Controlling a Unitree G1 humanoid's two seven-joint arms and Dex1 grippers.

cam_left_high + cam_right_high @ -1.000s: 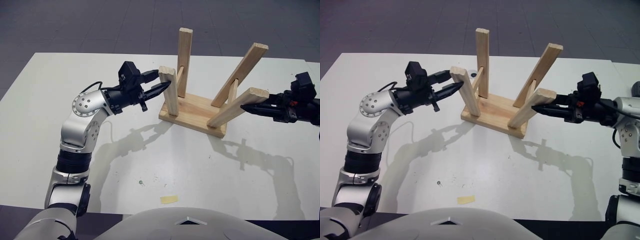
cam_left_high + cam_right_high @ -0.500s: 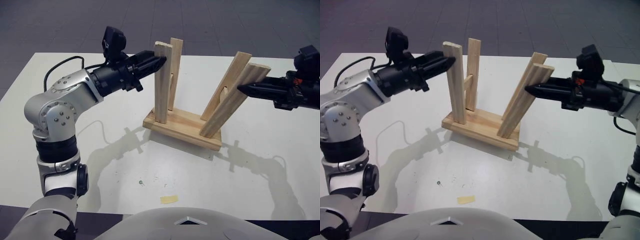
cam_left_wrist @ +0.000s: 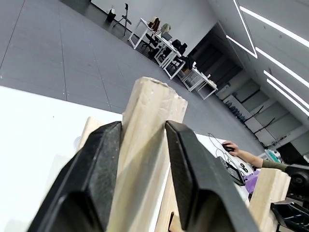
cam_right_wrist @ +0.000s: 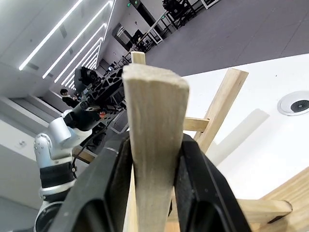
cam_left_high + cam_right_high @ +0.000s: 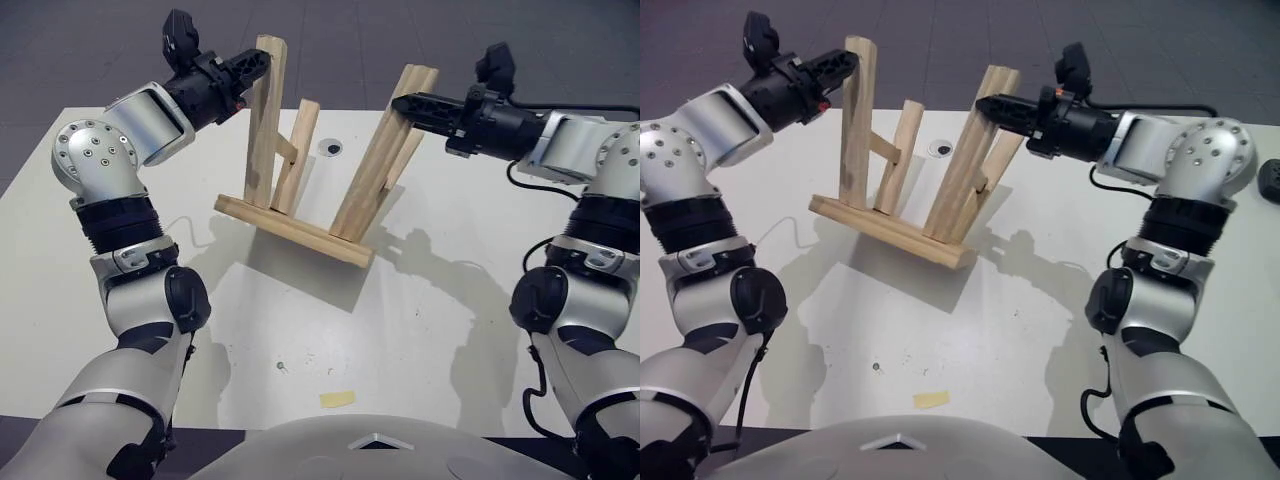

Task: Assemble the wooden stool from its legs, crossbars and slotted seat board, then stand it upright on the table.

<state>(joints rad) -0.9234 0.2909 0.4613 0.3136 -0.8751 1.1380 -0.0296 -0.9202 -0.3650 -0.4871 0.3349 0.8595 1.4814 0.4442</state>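
Left gripper: at 11 o'clock, fingers clamped on the top of the left leg.
Stool: toward 12 o'clock over the table, legs up, seat board lowest and tilted; contact with the tabletop unclear.
Right gripper: at 1 o'clock, clamped on the right leg top.
Progress: legs, crossbars and board look joined; turning it onto its legs remains.

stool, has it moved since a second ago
Yes. The stool has shifted to the robot's left: the middle of its seat board was right of the tape scrap, now left of it, and the board is tilted.
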